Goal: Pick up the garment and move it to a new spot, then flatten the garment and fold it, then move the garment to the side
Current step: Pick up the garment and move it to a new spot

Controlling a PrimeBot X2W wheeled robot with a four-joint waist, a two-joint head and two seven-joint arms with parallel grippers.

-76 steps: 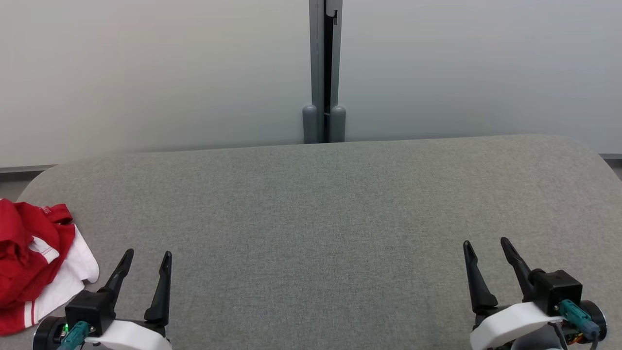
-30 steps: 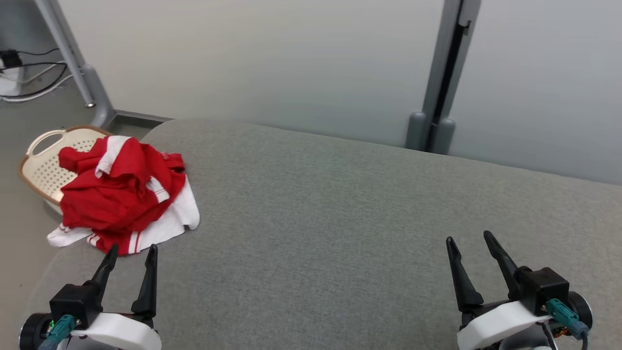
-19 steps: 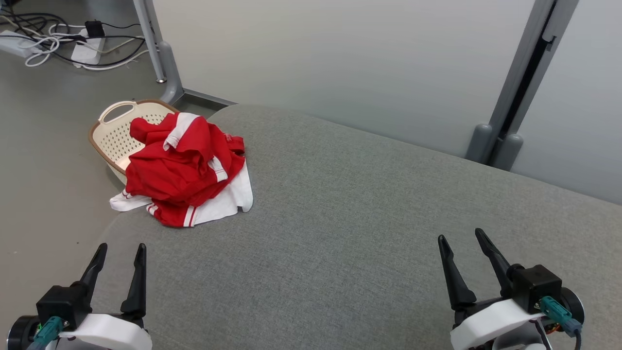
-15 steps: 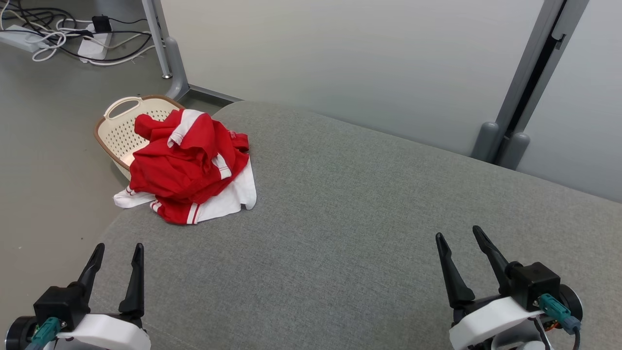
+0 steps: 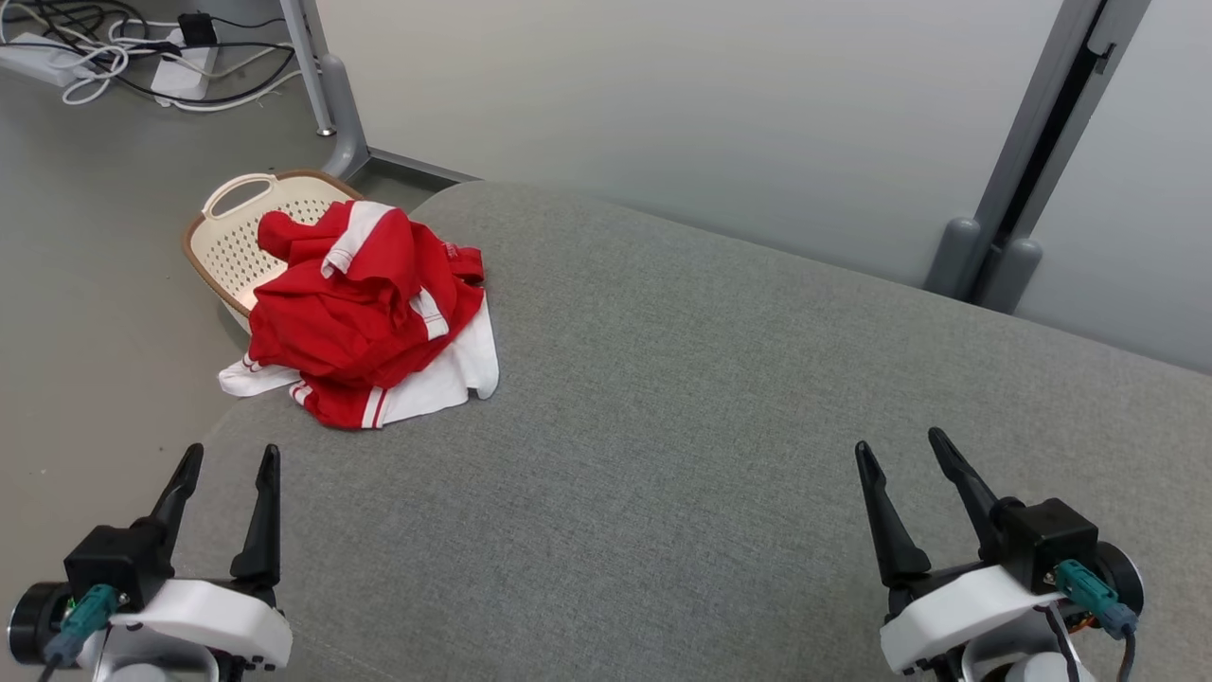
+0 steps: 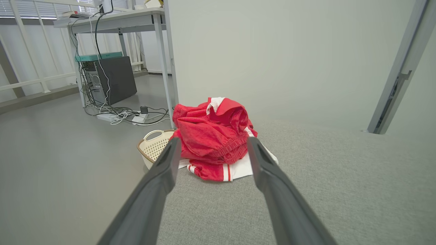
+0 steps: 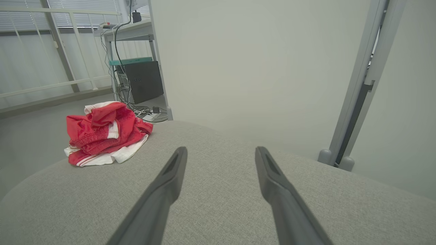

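While the left gripper (image 5: 233, 453) and right gripper (image 5: 898, 441) hold their fingers spread wide with nothing between them, the crumpled red-and-white garment (image 5: 365, 322) lies untouched at the left one's one o'clock, on the grey padded table's (image 5: 663, 426) corner, partly overhanging a perforated basket (image 5: 222, 246). Nothing looks done yet: pickup, flattening, folding and moving aside all remain.

garment (image 5: 365, 317): far-left corner of tabletop (image 5: 710, 426), overhanging edge | basket (image 5: 225, 248): on floor, behind garment | left claw (image 5: 233, 453): near-left | right claw (image 5: 898, 439): near-right, over tabletop
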